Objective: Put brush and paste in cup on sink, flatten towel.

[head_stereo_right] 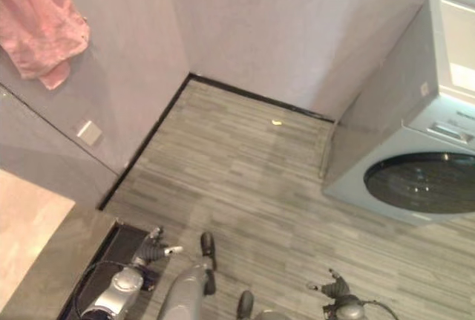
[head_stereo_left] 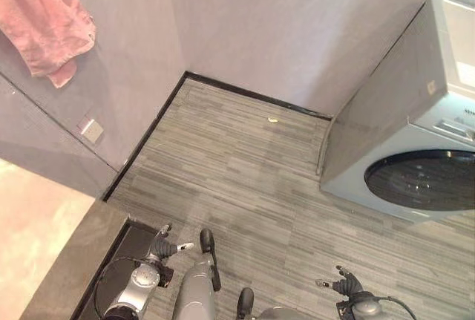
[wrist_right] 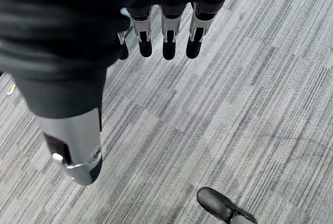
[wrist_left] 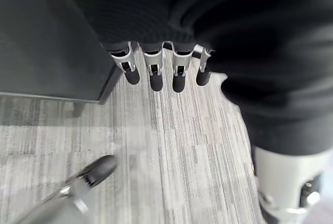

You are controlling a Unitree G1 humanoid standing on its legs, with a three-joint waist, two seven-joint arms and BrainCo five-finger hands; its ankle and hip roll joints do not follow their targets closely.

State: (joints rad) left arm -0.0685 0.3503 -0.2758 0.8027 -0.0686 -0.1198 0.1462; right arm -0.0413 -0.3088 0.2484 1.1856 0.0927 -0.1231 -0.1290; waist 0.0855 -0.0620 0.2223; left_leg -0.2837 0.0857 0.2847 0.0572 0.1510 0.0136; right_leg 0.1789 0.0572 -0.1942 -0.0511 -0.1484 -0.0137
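Left eye view has the pink towel (head_stereo_left: 46,21) hanging at about ten o'clock on the grey wall (head_stereo_left: 297,23), bunched and uneven, its long axis running down the wall with the lower corner pointing toward the floor (head_stereo_left: 237,164); the pale countertop (head_stereo_left: 33,223) lies at eight o'clock, and the washing machine (head_stereo_left: 415,149) stands at three o'clock, its dark round door facing the room; no brush, paste or cup can be picked out.

Both hands hang low over the floor, the left hand (head_stereo_left: 165,247) at seven o'clock just beside the dark cabinet front, the right hand (head_stereo_left: 343,284) at five o'clock; the left wrist view shows the left hand's fingers (wrist_left: 152,70) straight and relaxed with nothing in them, and the right wrist view shows the right hand's fingers (wrist_right: 167,39) the same, slack and empty above the striped flooring.

Judging from this, no step is under way yet: nothing is grasped and the towel is not yet flattened; the next move likely calls for turning toward the counter at eight o'clock to find the brush and paste, or lifting a hand toward the towel at ten o'clock to spread it smooth.
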